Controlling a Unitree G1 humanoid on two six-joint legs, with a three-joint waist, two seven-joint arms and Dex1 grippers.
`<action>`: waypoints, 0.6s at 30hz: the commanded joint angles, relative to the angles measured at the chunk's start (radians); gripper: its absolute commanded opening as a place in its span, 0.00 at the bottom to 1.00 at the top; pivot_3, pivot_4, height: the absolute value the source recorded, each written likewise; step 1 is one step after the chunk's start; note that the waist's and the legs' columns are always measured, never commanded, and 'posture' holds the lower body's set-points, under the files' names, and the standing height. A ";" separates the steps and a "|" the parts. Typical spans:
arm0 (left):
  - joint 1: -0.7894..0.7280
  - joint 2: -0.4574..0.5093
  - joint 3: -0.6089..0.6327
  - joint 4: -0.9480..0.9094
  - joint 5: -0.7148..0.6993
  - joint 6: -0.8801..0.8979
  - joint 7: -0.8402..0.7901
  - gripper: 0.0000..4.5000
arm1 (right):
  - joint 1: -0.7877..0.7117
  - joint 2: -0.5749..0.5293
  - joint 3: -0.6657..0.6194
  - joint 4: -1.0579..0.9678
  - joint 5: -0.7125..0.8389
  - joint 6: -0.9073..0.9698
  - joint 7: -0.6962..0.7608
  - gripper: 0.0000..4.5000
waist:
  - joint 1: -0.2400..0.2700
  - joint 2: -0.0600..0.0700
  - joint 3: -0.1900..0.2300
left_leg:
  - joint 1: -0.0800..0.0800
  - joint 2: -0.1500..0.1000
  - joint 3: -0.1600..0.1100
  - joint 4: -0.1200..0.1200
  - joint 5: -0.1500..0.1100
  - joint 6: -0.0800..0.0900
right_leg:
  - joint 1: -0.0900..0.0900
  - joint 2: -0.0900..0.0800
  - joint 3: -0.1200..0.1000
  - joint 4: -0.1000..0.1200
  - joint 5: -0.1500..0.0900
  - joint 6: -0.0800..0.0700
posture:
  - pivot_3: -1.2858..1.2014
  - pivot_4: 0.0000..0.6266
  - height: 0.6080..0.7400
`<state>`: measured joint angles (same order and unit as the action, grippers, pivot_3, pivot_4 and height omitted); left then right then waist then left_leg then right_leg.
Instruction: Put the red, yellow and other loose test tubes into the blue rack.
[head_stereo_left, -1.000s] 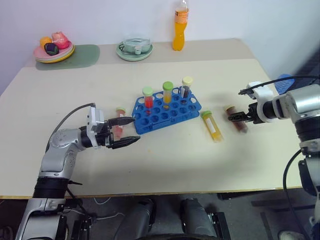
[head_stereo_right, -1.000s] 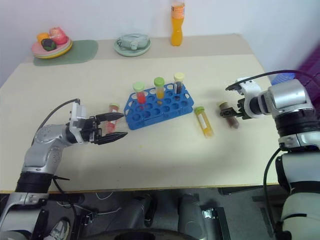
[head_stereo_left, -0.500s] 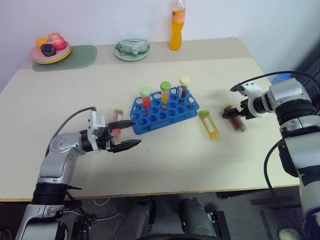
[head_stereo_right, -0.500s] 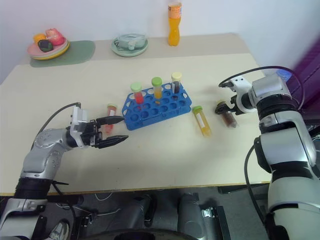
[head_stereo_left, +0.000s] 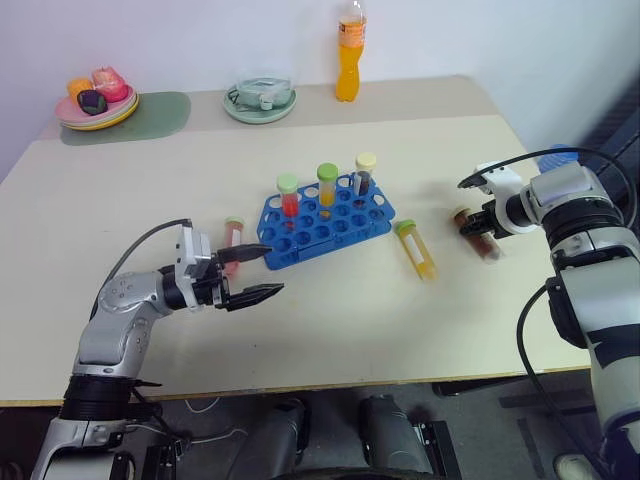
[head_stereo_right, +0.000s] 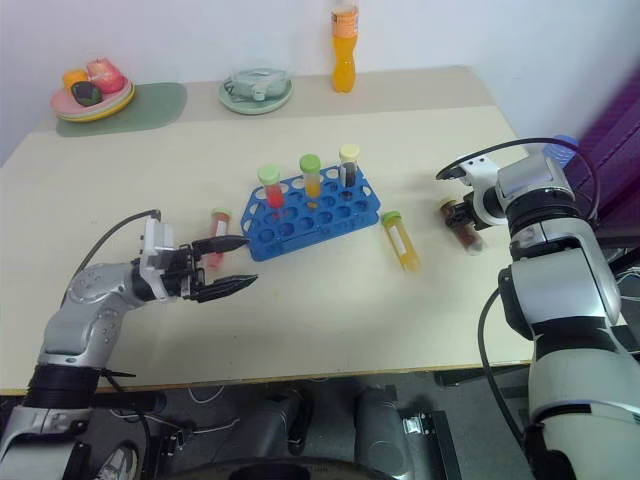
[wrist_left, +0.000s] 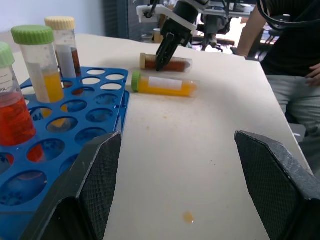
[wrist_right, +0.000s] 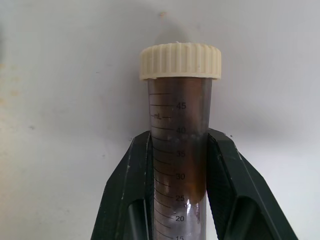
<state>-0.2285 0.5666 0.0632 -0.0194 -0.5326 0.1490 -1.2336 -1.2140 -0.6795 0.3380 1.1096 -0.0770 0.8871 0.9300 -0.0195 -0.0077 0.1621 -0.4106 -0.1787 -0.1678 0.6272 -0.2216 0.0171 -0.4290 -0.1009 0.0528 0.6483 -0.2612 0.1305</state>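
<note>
The blue rack (head_stereo_left: 325, 218) stands mid-table with three capped tubes upright in its back row: red, yellow and dark. A loose red tube (head_stereo_left: 233, 240) lies just left of the rack. To the rack's right lies a loose yellow tube (head_stereo_left: 417, 250). Farther right, a brown tube with a cream cap (wrist_right: 179, 125) lies on the table, and my right gripper (head_stereo_left: 478, 223) is shut on its body. My left gripper (head_stereo_left: 274, 268) hovers open and level in front of the red tube, holding nothing.
An orange drink bottle (head_stereo_left: 349, 55), a green dish (head_stereo_left: 264, 100) and a plate of fruit (head_stereo_left: 97, 103) on a green mat line the table's far edge. The table's right edge is close behind the brown tube. A person (wrist_left: 292, 45) sits beyond that end.
My right gripper has closed on the brown tube, which still lies on the table. The left arm has held still. The camera view has shifted slightly.
</note>
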 joint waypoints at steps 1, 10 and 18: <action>-0.010 0.008 0.018 -0.035 -0.018 0.004 0.008 0.82 | 0.038 -0.027 -0.011 -0.123 0.009 -0.023 0.108 0.20 | 0.001 0.000 0.000 | 0.000 0.000 0.000 0.000 0.000 0.000 | 0.000 0.000 0.000 0.000 0.000 0.000 | 0.52 0.24 1.00; -0.012 -0.006 0.007 -0.036 -0.018 0.007 0.019 0.82 | 0.332 -0.182 -0.103 -0.797 0.090 0.129 0.162 0.20 | 0.008 0.001 0.001 | 0.000 0.000 0.000 0.000 -0.001 0.001 | 0.000 0.000 0.000 0.000 0.000 0.000 | 0.52 0.24 1.00; -0.027 -0.008 0.007 -0.023 -0.022 0.029 0.020 0.82 | 0.576 -0.012 -0.416 -1.326 0.303 0.163 0.021 0.20 | 0.005 0.001 0.000 | 0.000 0.001 0.000 0.001 -0.002 0.002 | 0.000 0.000 0.000 0.000 0.000 0.000 | 0.52 0.24 1.00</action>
<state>-0.2437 0.5561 0.0556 -0.0275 -0.5361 0.1745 -1.2161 -0.6409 -0.7313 -0.0040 -0.1178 0.1592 1.0930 0.9823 -0.0142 -0.0070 0.1626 -0.4108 -0.1778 -0.1679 0.6277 -0.2232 0.0189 -0.4287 -0.1011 0.0529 0.6484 -0.2612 0.1306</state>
